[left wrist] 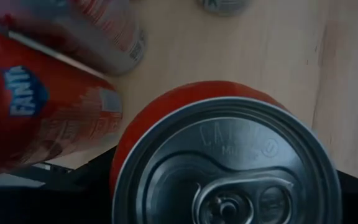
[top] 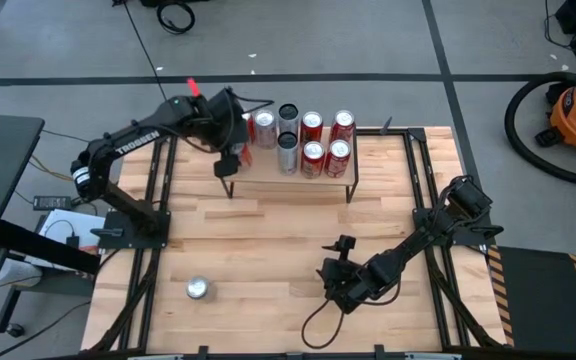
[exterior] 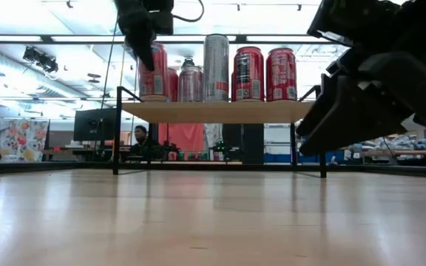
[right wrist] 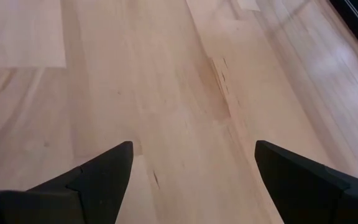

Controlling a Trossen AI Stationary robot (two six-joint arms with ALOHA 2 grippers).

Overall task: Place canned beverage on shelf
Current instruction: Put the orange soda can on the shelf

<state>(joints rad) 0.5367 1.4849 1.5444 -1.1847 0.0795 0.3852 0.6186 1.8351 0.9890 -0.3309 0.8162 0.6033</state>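
Left gripper (top: 231, 140): hovering over the shelf's (top: 320, 185) left end, directly above an orange can (left wrist: 229, 155); grip state unclear.
Right gripper (right wrist: 191, 171): waiting open above the surface (top: 268, 250).
Silver can (top: 199, 289): standing near the surface's front-left corner.

My left arm (top: 140, 140), at upper left of the high view, bore the white lettering "TROSSEN" along its dark link. In my left wrist view, an orange can (left wrist: 42, 118) at the left edge carried the brand "FANTA" in white on a blue patch, only partly within the frame. The silver lid (left wrist: 229, 168) of the can at lower centre showed embossed lettering that was too faint to read. The print on the cans (exterior: 250, 74) on the shelf (exterior: 217, 111) in the low view could not be read.
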